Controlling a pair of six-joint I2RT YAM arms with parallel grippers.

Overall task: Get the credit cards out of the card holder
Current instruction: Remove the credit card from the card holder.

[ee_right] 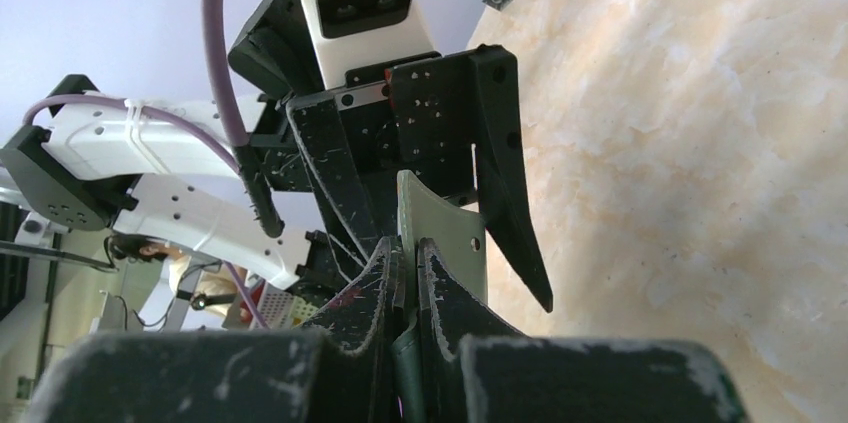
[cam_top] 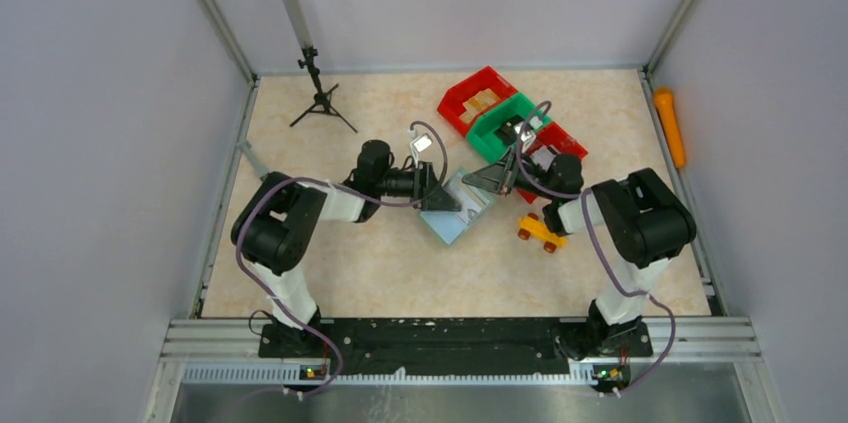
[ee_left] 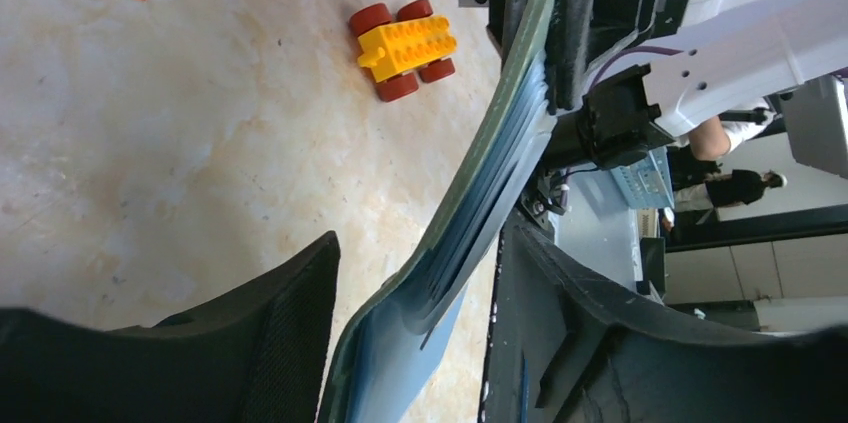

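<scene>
The grey-green card holder (cam_top: pixel 455 218) is held off the table between both arms, tilted. My right gripper (cam_top: pixel 487 180) is shut on its upper edge; in the right wrist view its jaws (ee_right: pixel 408 248) pinch the green edge (ee_right: pixel 440 218). My left gripper (cam_top: pixel 445 198) is open, with a finger on each side of the holder (ee_left: pixel 490 153), which I see edge-on in the left wrist view. Thin blue-grey layers (ee_left: pixel 500 198) fan out of the holder's inside. I cannot tell whether they are the credit cards or pockets. No tan-orange card shows.
A yellow toy car (cam_top: pixel 540 233) stands on the table by the right arm, also in the left wrist view (ee_left: pixel 405 48). Red (cam_top: pixel 478 93) and green (cam_top: pixel 510 123) bins sit at the back right. A small black tripod (cam_top: pixel 318 93) stands at the back left.
</scene>
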